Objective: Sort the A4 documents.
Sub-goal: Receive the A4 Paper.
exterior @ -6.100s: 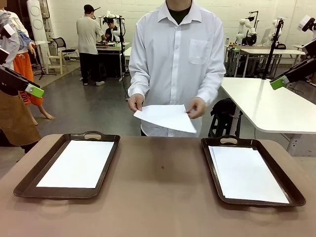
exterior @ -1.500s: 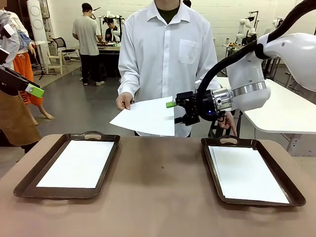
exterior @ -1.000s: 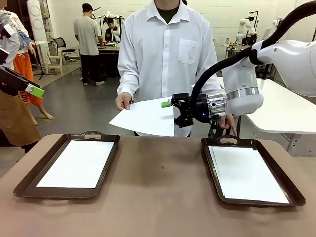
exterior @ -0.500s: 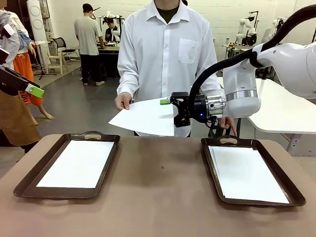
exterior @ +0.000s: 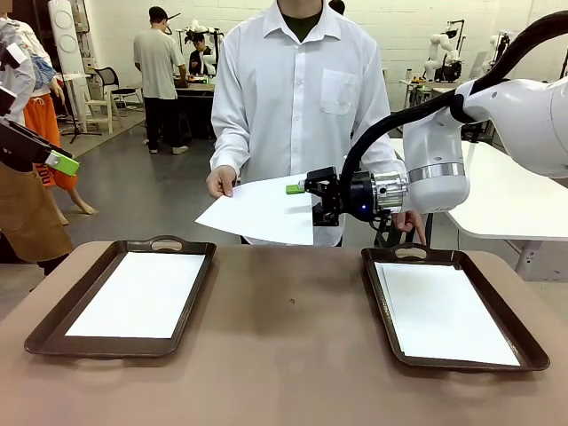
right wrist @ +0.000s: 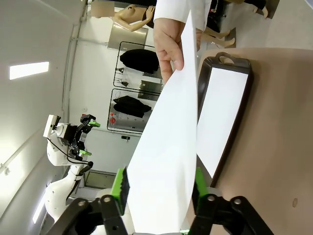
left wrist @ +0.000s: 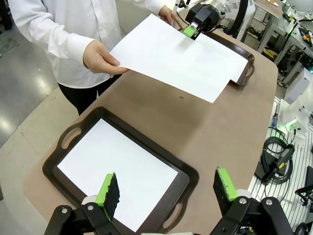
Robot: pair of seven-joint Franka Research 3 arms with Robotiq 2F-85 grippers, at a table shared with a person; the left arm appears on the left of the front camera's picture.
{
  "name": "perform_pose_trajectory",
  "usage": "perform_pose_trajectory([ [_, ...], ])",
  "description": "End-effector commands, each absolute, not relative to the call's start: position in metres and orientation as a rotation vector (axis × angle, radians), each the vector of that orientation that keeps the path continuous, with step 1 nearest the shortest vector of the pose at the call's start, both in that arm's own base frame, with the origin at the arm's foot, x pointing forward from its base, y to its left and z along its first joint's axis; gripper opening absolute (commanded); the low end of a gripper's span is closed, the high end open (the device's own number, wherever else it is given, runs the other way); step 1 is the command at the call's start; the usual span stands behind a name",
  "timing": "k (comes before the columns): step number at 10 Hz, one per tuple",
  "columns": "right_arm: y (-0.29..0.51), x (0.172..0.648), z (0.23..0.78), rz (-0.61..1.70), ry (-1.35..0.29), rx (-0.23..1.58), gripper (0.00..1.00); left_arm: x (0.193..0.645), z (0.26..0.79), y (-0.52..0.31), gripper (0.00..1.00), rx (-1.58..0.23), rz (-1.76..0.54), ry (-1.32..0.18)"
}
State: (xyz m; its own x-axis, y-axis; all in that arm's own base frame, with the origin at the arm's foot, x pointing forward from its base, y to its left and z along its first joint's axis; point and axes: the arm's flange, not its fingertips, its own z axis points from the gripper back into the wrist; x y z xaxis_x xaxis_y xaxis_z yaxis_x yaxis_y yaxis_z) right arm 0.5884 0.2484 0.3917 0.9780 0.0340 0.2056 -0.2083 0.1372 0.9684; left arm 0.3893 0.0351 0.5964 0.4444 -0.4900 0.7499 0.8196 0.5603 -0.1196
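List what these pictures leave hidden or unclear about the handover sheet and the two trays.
- Front view: held sheet hides the right gripper's lower finger; grip unclear.
- Right wrist view: the sheet's near end is cut off by the bottom edge.
- Left wrist view: the sheet covers most of the far tray.
- Any print on the tray sheets is too small to read.

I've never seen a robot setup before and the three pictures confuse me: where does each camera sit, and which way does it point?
Front view: fixed between the arms, facing the person across the table; the right gripper meets the held sheet.
Left wrist view: on the left arm, looking down past the open left gripper at the left tray.
Right wrist view: on the right arm, rolled sideways, looking along its fingers at the sheet's edge.
All three share the sheet and the person's hand.
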Motion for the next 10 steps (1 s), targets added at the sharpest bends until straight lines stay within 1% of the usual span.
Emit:
perform_pose_trajectory([
  [1, 0.2494, 0.5921, 0.3899, 0.168, -0.145, 1.462, 0.27, 0.3890, 0.5966, 0.0342, 1.00, -0.512, -0.858, -0.727],
  [2, 0.2490, 0.5912, 0.3893, 0.166, -0.140, 1.464, 0.39, 0.3890, 0.5966, 0.0342, 1.00, -0.512, -0.858, -0.727],
  [3, 0.2491, 0.5910, 0.3895, 0.168, -0.137, 1.465, 0.09, 0.3890, 0.5966, 0.0342, 1.00, -0.512, -0.858, -0.727],
  [4, 0.2489, 0.5907, 0.3894, 0.168, -0.136, 1.466, 0.20, 0.3890, 0.5966, 0.0342, 1.00, -0.512, -0.858, -0.727],
  [5, 0.2483, 0.5902, 0.3890, 0.165, -0.133, 1.469, 0.00, 0.3890, 0.5966, 0.0342, 1.00, -0.512, -0.858, -0.727],
  [6, 0.2483, 0.5900, 0.3895, 0.166, -0.132, 1.471, 0.02, 0.3890, 0.5966, 0.0342, 1.00, -0.512, -0.858, -0.727],
  [7, 0.2491, 0.5894, 0.3899, 0.169, -0.128, 1.474, 0.00, 0.3890, 0.5966, 0.0342, 1.00, -0.512, -0.858, -0.727],
  [10, 0.2500, 0.5880, 0.3892, 0.171, -0.116, 1.477, 0.00, 0.3890, 0.5966, 0.0342, 1.00, -0.512, -0.858, -0.727],
])
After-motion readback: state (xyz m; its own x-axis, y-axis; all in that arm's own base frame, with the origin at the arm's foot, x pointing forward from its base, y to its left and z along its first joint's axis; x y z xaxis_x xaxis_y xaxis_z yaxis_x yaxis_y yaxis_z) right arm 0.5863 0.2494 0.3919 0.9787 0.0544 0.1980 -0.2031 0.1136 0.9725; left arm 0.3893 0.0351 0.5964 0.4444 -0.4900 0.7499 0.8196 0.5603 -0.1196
